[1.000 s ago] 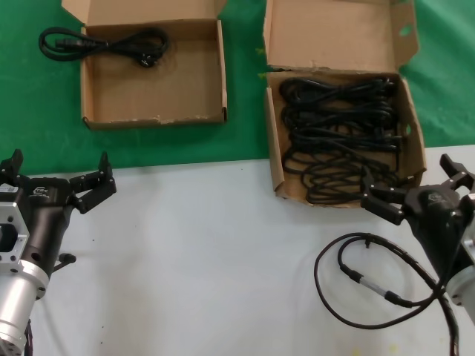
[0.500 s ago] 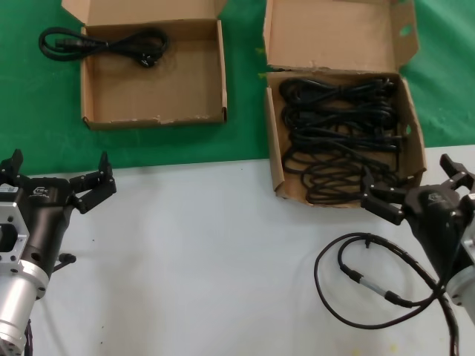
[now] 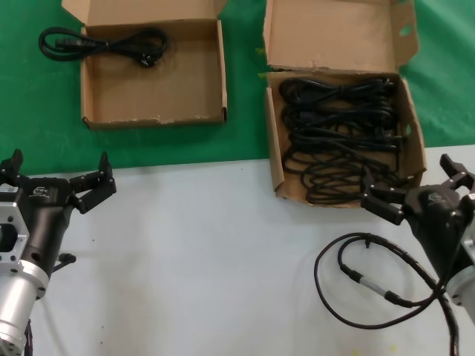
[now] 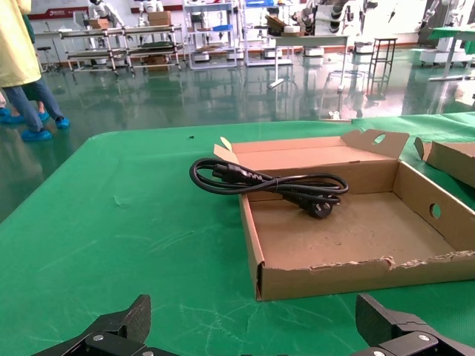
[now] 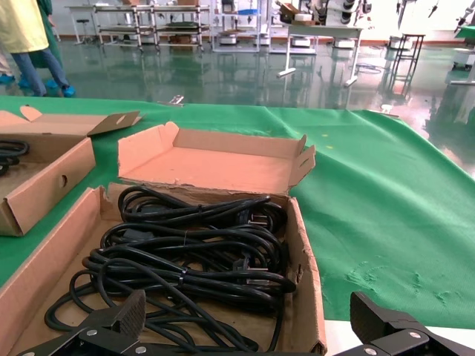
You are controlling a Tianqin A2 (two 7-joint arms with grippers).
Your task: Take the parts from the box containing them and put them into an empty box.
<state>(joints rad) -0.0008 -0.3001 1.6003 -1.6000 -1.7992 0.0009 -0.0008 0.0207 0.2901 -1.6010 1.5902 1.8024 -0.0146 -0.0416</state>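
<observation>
One looped robot cable (image 3: 371,285) beside right end effector (image 3: 415,185)

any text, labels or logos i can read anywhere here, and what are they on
Nothing here can be read for certain.
Left hand: a small white logo mark on its black body, too small to read.
Right hand: a similar small white mark, also unreadable.
Red sign on the far wall: light lettering, too blurred to read.
Low-walled box, box of power cords, and the cords: no print visible.
</observation>
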